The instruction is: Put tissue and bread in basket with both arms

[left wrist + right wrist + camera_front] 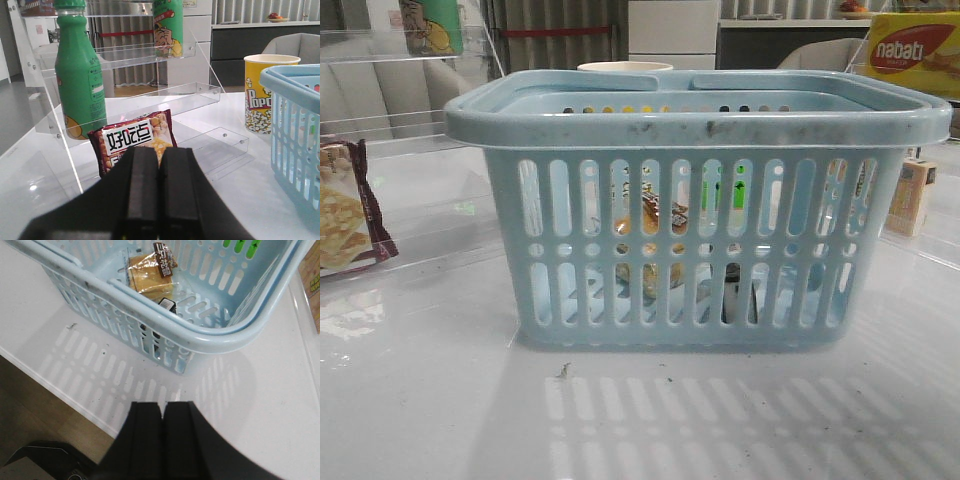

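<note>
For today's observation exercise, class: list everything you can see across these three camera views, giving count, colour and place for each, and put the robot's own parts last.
basket: one, light blue, centre of table
bread: one clear bag, golden-brown with dark label, inside the basket
tissue: one, black and white, on the basket floor near the bread, mostly hidden
cracker packet: one, maroon-edged, table's left side by the clear shelf
green bottles: two, on the clear shelf
popcorn cup: one, yellow, behind the basket
nabati box: one, yellow, back right
table: one, white
left gripper: one, black, shut, empty
right gripper: one, black, shut, empty, outside the basket
</note>
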Controlling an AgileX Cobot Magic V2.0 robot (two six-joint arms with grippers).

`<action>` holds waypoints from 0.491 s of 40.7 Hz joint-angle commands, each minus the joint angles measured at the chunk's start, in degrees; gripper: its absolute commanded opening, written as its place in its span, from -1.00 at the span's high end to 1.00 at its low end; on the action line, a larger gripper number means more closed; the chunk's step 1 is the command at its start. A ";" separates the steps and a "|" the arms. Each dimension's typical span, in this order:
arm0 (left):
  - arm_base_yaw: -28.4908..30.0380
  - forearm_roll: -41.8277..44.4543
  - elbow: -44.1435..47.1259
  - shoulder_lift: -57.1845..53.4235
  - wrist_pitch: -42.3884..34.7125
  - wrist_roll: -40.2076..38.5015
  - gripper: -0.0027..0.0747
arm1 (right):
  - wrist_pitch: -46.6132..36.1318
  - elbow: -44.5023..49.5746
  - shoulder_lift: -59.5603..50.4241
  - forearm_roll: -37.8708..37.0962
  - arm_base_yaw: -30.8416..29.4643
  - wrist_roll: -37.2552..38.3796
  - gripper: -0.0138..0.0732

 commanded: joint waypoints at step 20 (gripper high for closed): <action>0.11 -0.57 0.03 -1.04 -5.08 -0.08 0.70 | -14.68 5.24 -13.45 -2.80 -13.95 -0.71 0.56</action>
